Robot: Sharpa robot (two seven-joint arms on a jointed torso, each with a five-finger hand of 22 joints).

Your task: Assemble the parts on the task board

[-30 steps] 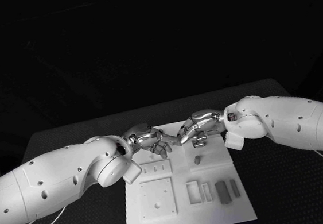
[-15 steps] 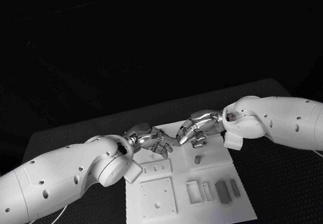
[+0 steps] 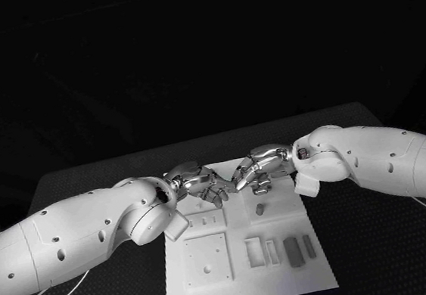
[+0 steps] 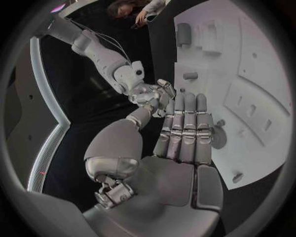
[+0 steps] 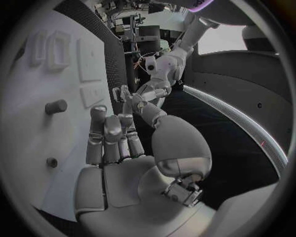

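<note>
The white task board [image 3: 247,283] lies in the middle of the black table. A short grey peg [image 3: 259,209] stands upright near the board's centre, also visible as the peg [image 5: 55,106] and the peg [image 4: 190,75]. Two grey bars [image 3: 295,250] lie side by side near the board's front right. My left hand [image 3: 199,186] and right hand [image 3: 256,171] hover over the board's far end, close together, fingertips towards each other. The left hand [image 4: 185,131] has straight fingers and a bare palm. The right hand [image 5: 114,140] has its fingers curled, holding nothing.
A square white plate [image 3: 207,260] with small holes sits front left on the board, and two white rectangular frames [image 3: 262,252] stand beside the bars. A round socket [image 4: 219,137] lies by my left fingers. Black table [image 3: 384,241] surrounds the board.
Both hands have barely shifted, staying close together over the board's far end. The parts on the board have not moved.
</note>
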